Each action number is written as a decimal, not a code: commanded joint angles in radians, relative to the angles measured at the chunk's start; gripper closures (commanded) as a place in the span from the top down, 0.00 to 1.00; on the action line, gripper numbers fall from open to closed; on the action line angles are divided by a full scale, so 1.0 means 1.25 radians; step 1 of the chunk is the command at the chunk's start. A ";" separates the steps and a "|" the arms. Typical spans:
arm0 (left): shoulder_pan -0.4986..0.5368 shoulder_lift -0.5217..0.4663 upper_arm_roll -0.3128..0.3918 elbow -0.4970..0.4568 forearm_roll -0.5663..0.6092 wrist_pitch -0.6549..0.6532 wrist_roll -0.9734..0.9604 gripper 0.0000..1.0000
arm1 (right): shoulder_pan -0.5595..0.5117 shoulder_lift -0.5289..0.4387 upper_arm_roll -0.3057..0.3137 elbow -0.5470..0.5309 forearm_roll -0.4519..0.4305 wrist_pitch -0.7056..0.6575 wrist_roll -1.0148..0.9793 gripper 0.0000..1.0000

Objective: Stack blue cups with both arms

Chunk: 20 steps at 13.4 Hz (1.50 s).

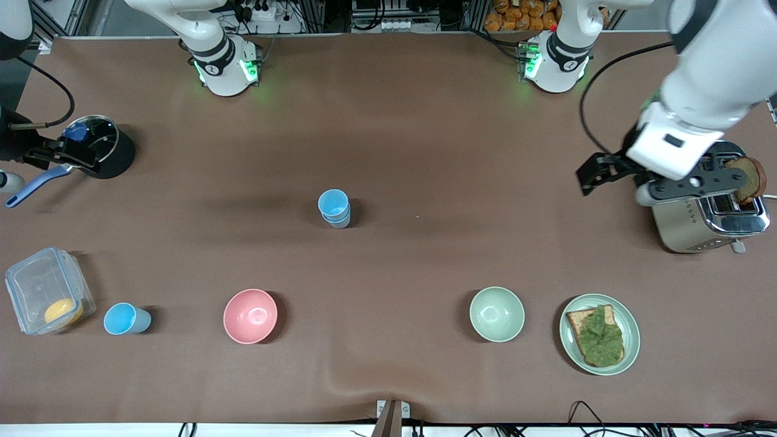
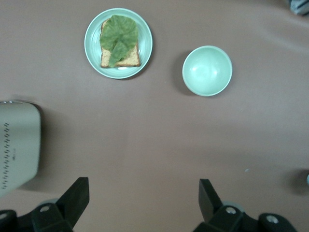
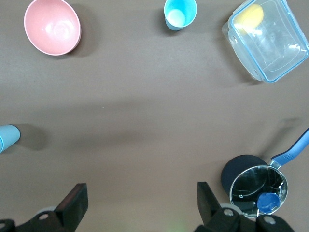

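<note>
Two blue cups stand nested one in the other at the middle of the table; the stack shows at the edge of the right wrist view. A third blue cup stands alone beside the clear box, nearer the front camera; it also shows in the right wrist view. My left gripper is open and empty, up beside the toaster. My right gripper is open and empty, up beside the black pot. In the wrist views the left gripper and the right gripper hold nothing.
A pink bowl and a pale green bowl stand near the front. A plate with toast and lettuce and a toaster are at the left arm's end. A clear box and a black pot are at the right arm's end.
</note>
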State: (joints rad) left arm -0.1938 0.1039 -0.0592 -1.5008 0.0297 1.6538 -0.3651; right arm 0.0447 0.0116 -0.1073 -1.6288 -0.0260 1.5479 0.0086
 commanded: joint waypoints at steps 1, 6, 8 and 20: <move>0.041 -0.069 -0.012 -0.082 -0.026 0.000 0.083 1.00 | -0.016 0.002 0.013 0.006 -0.010 -0.007 0.002 1.00; 0.076 -0.090 -0.007 -0.089 -0.026 -0.048 0.164 1.00 | -0.017 0.002 0.013 0.005 -0.010 -0.007 0.002 1.00; 0.097 -0.104 -0.007 -0.089 -0.025 -0.072 0.173 1.00 | -0.017 0.002 0.013 0.005 -0.010 -0.007 0.002 1.00; 0.118 -0.125 -0.005 -0.071 -0.016 -0.096 0.253 1.00 | -0.017 0.002 0.013 0.005 -0.010 -0.011 0.001 1.00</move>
State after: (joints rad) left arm -0.0594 -0.0302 -0.0586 -1.5838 0.0168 1.5444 -0.0754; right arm 0.0447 0.0116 -0.1075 -1.6292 -0.0260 1.5442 0.0086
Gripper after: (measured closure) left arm 0.000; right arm 0.000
